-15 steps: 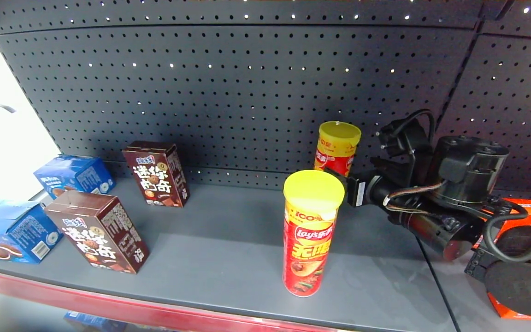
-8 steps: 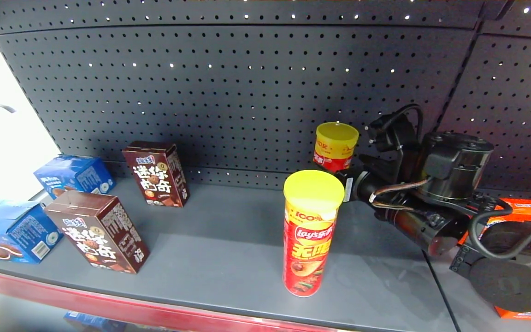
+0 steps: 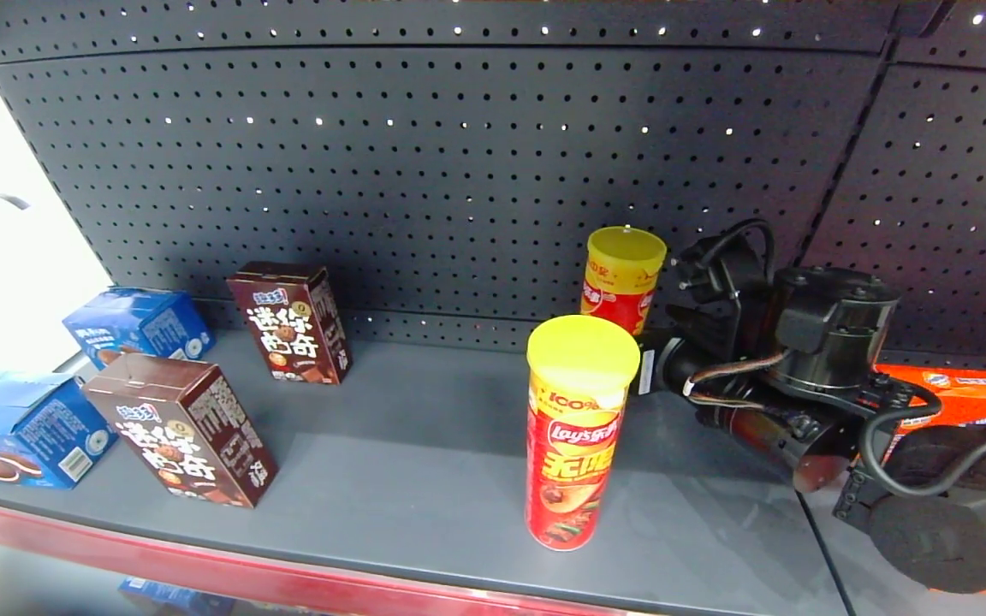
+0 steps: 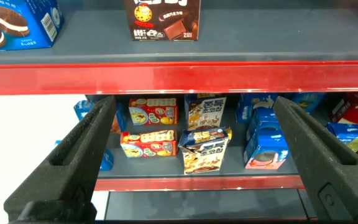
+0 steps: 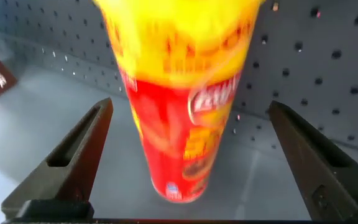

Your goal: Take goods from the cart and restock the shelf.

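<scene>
Two red chip cans with yellow lids stand on the grey shelf (image 3: 424, 462): one at the front (image 3: 580, 428), one at the back (image 3: 623, 274) close to the pegboard. My right gripper (image 3: 643, 338) comes in from the right at the back can, partly hidden behind the front can's lid. In the right wrist view this gripper (image 5: 190, 106) is open, its fingers (image 5: 73, 162) wide on either side of the upright can (image 5: 179, 143) and clear of it. My left gripper (image 4: 192, 99) is open with nothing between its fingers, facing the shelf's red front lip (image 4: 179, 78).
Two brown biscuit boxes (image 3: 292, 321) (image 3: 181, 428) and two blue boxes (image 3: 138, 325) (image 3: 18, 428) stand on the shelf's left half. An orange box (image 3: 964, 385) lies behind my right arm. Packed goods (image 4: 204, 140) fill the lower tier. Bare shelf lies between boxes and cans.
My right arm has shifted left and a little lower beside the back can. The back can sits about where it did a second ago; the front can and boxes have not moved.
</scene>
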Controlling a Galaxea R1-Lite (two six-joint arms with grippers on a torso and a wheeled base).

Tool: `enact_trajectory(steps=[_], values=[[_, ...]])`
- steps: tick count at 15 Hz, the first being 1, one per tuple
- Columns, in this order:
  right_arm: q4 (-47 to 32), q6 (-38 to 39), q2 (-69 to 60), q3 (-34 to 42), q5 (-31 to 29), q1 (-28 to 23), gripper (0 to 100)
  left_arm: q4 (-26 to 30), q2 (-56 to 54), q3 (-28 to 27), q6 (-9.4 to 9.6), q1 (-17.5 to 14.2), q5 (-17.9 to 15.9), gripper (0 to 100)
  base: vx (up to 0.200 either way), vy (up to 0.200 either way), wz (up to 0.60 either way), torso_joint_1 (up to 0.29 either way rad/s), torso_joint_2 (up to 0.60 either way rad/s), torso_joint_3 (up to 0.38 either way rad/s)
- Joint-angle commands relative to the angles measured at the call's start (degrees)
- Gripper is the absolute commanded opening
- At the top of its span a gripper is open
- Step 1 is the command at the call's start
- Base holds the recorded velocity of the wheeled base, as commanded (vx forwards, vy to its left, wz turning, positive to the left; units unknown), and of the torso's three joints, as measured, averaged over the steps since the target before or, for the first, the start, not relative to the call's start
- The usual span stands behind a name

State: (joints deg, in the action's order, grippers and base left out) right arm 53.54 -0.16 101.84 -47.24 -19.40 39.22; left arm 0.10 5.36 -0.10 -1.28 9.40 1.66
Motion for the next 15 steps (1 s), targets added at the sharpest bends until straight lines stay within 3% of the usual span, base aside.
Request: enact_trajectory(steps=[1,11,15], values=[[0.25,-0.11,-1.47,2.41,0.06,-0.11,100,-0.01,0.09,0.01,-0.04,0.01,0.01,100,0.0,0.0,0.0,0.0,0.0,0.0],[-0.54,-0.72,-9.91,13.58,0.24,-4.94,100,-0.01,0.09,0.01,-0.04,0.01,0.01,100,0.0,0.0,0.0,0.0,0.0,0.0],[-0.54,-0.63,-9.38,13.66,-0.73,-8.02,100,-0.01,0.09,0.01,-0.04,0.01,0.01,100,0.0,0.0,0.0,0.0,0.0,0.0]])
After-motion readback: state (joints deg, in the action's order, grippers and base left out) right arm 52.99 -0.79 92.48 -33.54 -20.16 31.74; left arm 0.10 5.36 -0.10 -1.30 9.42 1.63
